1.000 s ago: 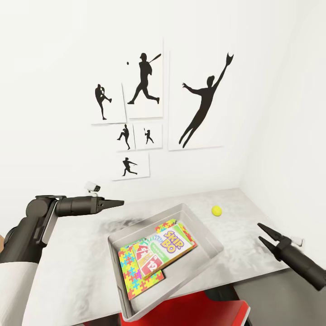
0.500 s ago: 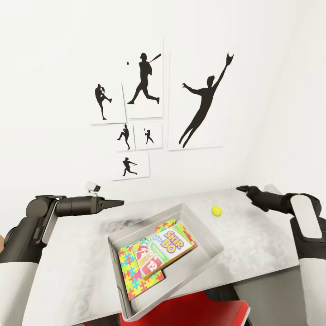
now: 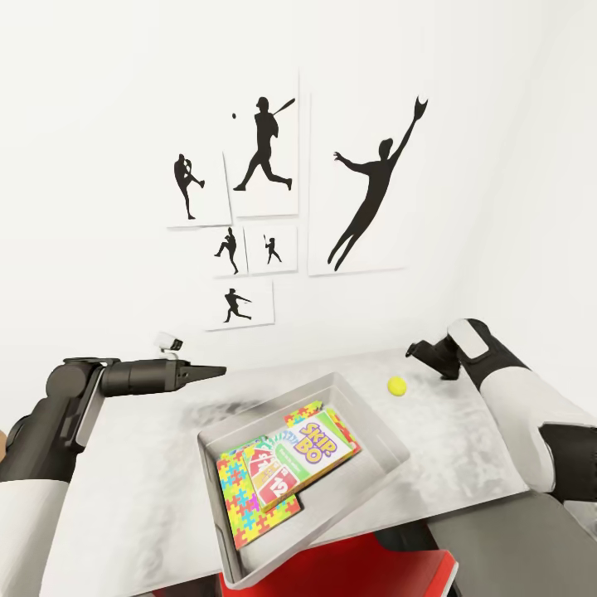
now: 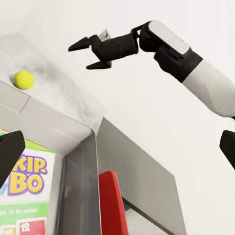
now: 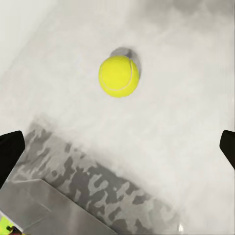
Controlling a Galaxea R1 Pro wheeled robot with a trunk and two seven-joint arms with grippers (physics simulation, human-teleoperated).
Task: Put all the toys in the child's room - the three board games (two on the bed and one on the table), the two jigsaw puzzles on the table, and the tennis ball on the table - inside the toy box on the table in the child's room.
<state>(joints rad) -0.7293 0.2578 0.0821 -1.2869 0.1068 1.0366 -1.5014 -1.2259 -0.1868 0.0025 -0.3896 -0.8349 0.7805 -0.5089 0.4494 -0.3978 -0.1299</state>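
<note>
Right wrist view looks straight down on the tennis ball, alone on the worktop beyond the toy box. The right gripper hovers above it, spread wide and empty; the left gripper is open, idle. Best bet: centre the ball between the jaws, drop straight, close gently so it doesn't roll off

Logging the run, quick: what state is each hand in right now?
Left hand: open, holding nothing.
Right hand: open, empty, above the tennis ball.
</note>
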